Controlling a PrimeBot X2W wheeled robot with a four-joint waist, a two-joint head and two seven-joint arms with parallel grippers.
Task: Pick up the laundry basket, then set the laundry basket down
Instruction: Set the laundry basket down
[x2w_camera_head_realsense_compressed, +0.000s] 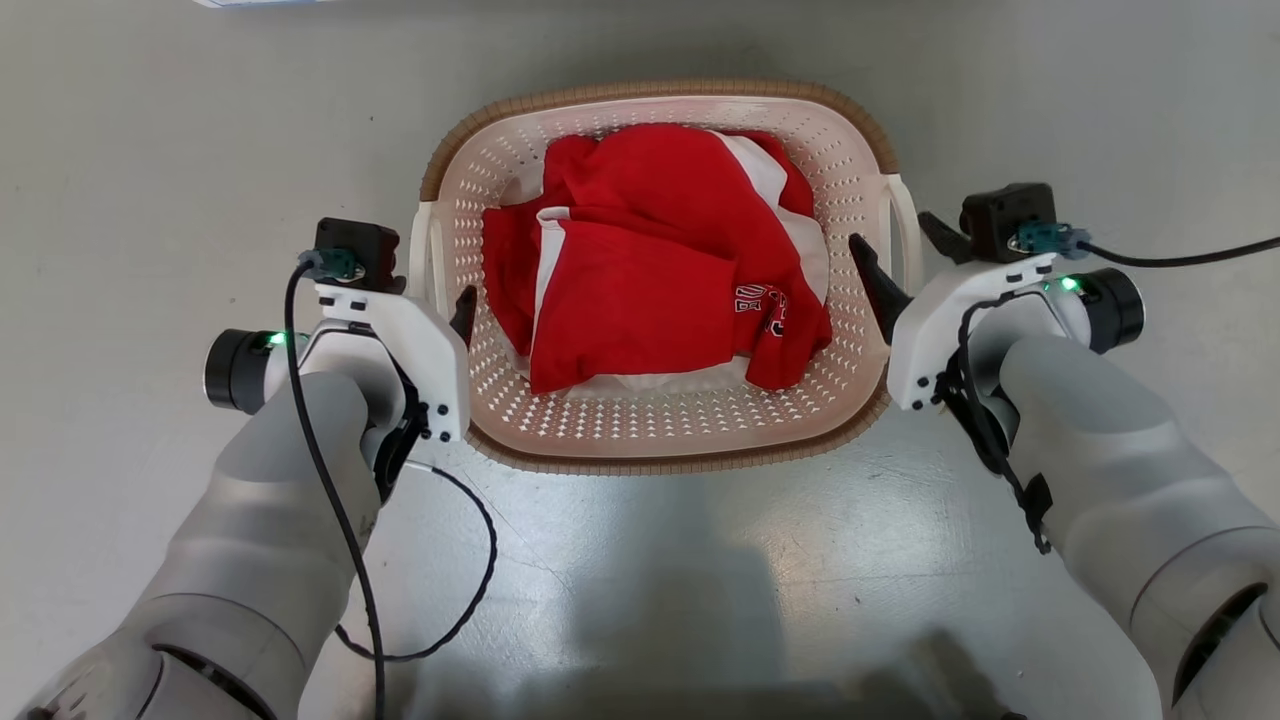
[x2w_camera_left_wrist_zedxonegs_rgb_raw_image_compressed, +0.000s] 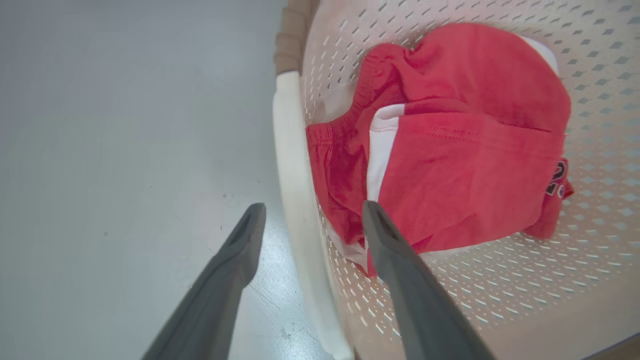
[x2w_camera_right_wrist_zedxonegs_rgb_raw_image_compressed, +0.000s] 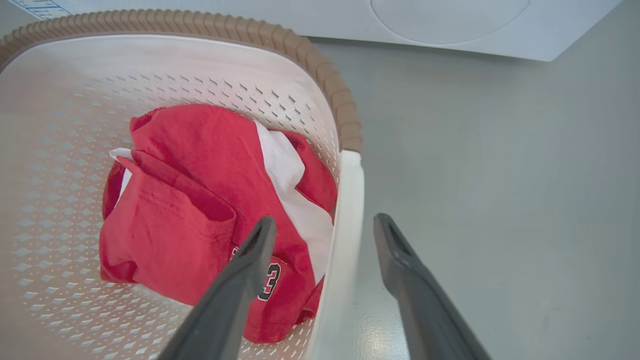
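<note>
The laundry basket (x2w_camera_head_realsense_compressed: 640, 428), cream-white and perforated with a brown woven-look rim, sits on the grey floor ahead of me. Red and white clothes (x2w_camera_head_realsense_compressed: 650, 260) lie inside it. My left gripper (x2w_camera_head_realsense_compressed: 432, 295) is open and straddles the basket's left white handle (x2w_camera_left_wrist_zedxonegs_rgb_raw_image_compressed: 292, 165), one finger outside the wall and one inside near the clothes (x2w_camera_left_wrist_zedxonegs_rgb_raw_image_compressed: 450, 140). My right gripper (x2w_camera_head_realsense_compressed: 890, 232) is open too, and its fingers (x2w_camera_right_wrist_zedxonegs_rgb_raw_image_compressed: 250, 260) stand either side of the right white handle (x2w_camera_right_wrist_zedxonegs_rgb_raw_image_compressed: 345, 225). Neither pair of fingers presses on a handle.
A white washing machine front (x2w_camera_right_wrist_zedxonegs_rgb_raw_image_compressed: 450, 25) stands just beyond the basket. Bare grey floor (x2w_camera_head_realsense_compressed: 640, 580) lies between me and the basket and on both sides. Black cables (x2w_camera_head_realsense_compressed: 340, 520) hang along both forearms.
</note>
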